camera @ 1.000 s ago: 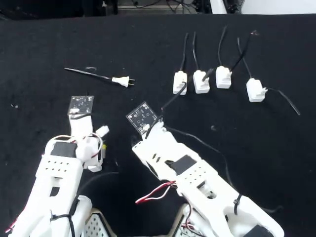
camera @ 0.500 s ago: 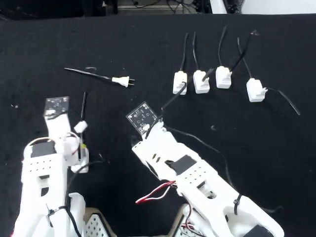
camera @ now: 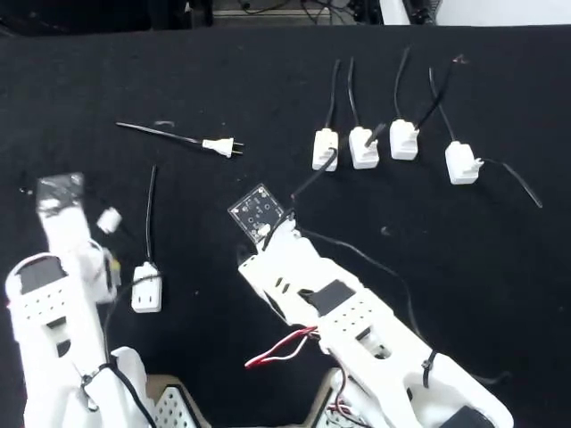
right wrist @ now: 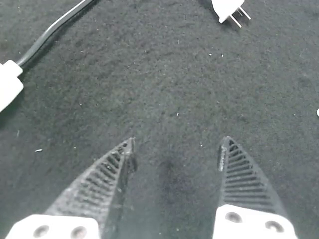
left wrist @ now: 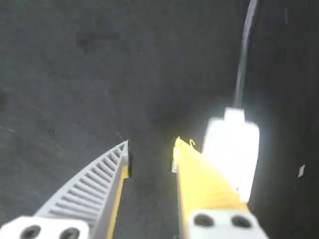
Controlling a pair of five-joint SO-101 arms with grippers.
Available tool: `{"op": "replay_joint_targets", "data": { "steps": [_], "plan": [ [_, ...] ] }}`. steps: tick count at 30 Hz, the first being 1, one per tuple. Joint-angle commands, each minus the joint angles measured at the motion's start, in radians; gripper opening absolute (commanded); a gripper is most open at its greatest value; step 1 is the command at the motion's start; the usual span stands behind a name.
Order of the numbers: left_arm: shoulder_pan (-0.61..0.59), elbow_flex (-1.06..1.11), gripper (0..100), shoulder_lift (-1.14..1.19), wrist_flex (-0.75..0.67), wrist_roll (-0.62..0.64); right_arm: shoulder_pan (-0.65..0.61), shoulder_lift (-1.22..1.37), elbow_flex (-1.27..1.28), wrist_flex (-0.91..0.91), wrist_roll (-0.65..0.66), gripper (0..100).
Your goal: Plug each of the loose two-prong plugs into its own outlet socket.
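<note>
A loose two-prong plug (camera: 221,145) lies at the back left, its thin cord trailing left; it is also the plug (right wrist: 228,12) ahead of my right gripper. A white outlet socket (camera: 146,291) lies at the front left, its black cord running toward the back. My left gripper (left wrist: 149,152) is open just beside that socket (left wrist: 232,149), which is outside the yellow finger (left wrist: 192,174), with nothing between the fingers. My right gripper (right wrist: 177,149) hovers open over bare cloth, well short of the plug. The same socket (right wrist: 7,87) lies off to its side.
Four white sockets with black cords sit in a row at the back right (camera: 325,149) (camera: 364,147) (camera: 404,140) (camera: 462,163). A black cord (camera: 357,254) runs beside the right arm (camera: 330,303). The left arm (camera: 53,294) stands near the left table edge. Black cloth covers the table (camera: 268,80).
My left arm has swung to the left, uncovering the front-left socket and its cord, which now lie beside it. The right arm has not moved.
</note>
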Motion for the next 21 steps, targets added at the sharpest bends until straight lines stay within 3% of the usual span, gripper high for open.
{"op": "replay_joint_targets", "data": {
  "steps": [1, 7, 15, 21],
  "plan": [
    [0.053, 0.071, 15, -0.009, 0.023, -0.075, 0.018, -0.041, -0.015, -0.026, 0.006, 25.4],
    [0.171, 0.108, 15, -0.009, 0.025, -0.063, 0.018, -0.041, -0.015, -0.026, 0.006, 25.4],
    [0.499, 0.099, 15, -0.009, 0.008, 0.183, 0.018, -0.041, -0.015, -0.026, 0.006, 25.4],
    [0.618, 0.097, 15, -0.009, -0.13, 0.207, 0.018, -0.041, -0.015, -0.026, 0.006, 25.4]
  ]
}}
